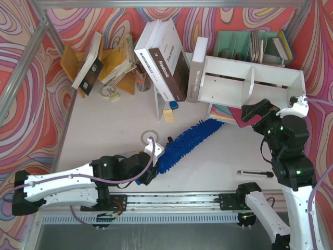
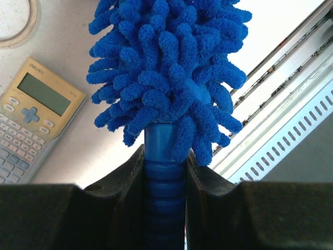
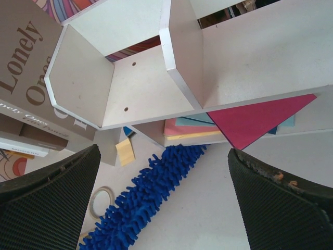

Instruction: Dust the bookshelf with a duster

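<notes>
My left end effector is clamped on the duster. In the left wrist view both fingers press on the ribbed blue handle, right where the fluffy blue head begins. From that grip the duster runs forward and to the right across the tabletop. I can't tell whether the head is resting on the surface or just above it. A beige calculator lies to the left of this end effector, and a roll of tape sits further ahead on the same side.

My right end effector has its jaws spread wide with nothing between them. It sits just in front of the bookshelf, near the right compartment. In the right wrist view the white divider stands straight ahead of the spread fingers, with a compartment on either side. Below the shelf's front board, a magenta sheet sticks out over a stack of coloured paper. The duster's far tip ends just beside that stack, ahead of this end effector and lower down. A grey book titled "Lonely Ones" leans against the shelf's left end. A black pen lies on the tabletop behind the right end effector, toward the arm bases.
</notes>
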Available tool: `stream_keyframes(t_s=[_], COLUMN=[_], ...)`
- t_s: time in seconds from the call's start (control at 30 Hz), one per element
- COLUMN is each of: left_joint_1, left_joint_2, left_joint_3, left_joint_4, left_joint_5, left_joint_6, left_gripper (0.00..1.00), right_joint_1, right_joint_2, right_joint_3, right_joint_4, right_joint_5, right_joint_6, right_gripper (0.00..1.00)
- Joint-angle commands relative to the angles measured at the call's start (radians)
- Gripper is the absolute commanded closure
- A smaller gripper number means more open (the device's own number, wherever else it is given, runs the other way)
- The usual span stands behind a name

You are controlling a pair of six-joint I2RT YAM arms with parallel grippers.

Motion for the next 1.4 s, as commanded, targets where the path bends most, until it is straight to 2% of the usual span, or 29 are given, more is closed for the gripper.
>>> stream_keyframes(t_s=[0.0, 0.17, 0.37, 0.67, 0.77, 0.83, 1.0, 1.2, 1.37], left_joint_1=[0.003, 0.003, -0.001, -0.013, -0.013, -0.012, -0.011, -0.018, -0.024], left_joint_2=[-0.024, 0.021, 0.191, 0.417, 0.474, 0.495, 0.478, 0.362, 0.266], left_joint_3=[0.014, 0.018, 0.048, 0.169, 0.202, 0.209, 0.154, 0.064, 0.038], left_joint_4=[-0.052, -0.02, 0.145, 0.296, 0.308, 0.304, 0.349, 0.41, 0.408], left_joint_5=[-0.116, -0.077, 0.047, 0.111, 0.117, 0.103, 0.091, 0.02, -0.02], left_joint_6=[-0.09, -0.079, -0.033, 0.081, 0.131, 0.159, 0.175, 0.186, 0.199], left_gripper=[1.0, 1.0, 1.0, 1.0, 1.0, 1.0, 1.0, 1.0, 1.0], right_joint_1=[0.002, 0.002, 0.002, 0.001, 0.001, 0.002, 0.002, 0.002, 0.002], right_joint_2=[0.003, 0.003, 0.003, 0.01, 0.004, 0.009, 0.029, 0.025, 0.005], right_joint_3=[0.004, 0.004, 0.004, -0.002, -0.034, -0.051, -0.11, -0.207, -0.33], right_joint_4=[0.019, 0.023, 0.024, 0.031, 0.036, 0.032, 0.01, -0.067, -0.042], right_joint_5=[-0.009, -0.01, -0.01, -0.021, -0.075, -0.167, -0.312, -0.324, -0.305], right_joint_6=[0.006, 0.006, 0.006, 0.007, 0.01, 0.027, 0.091, 0.194, 0.295], right_gripper=[0.01, 0.01, 0.01, 0.01, 0.01, 0.01, 0.01, 0.03, 0.06])
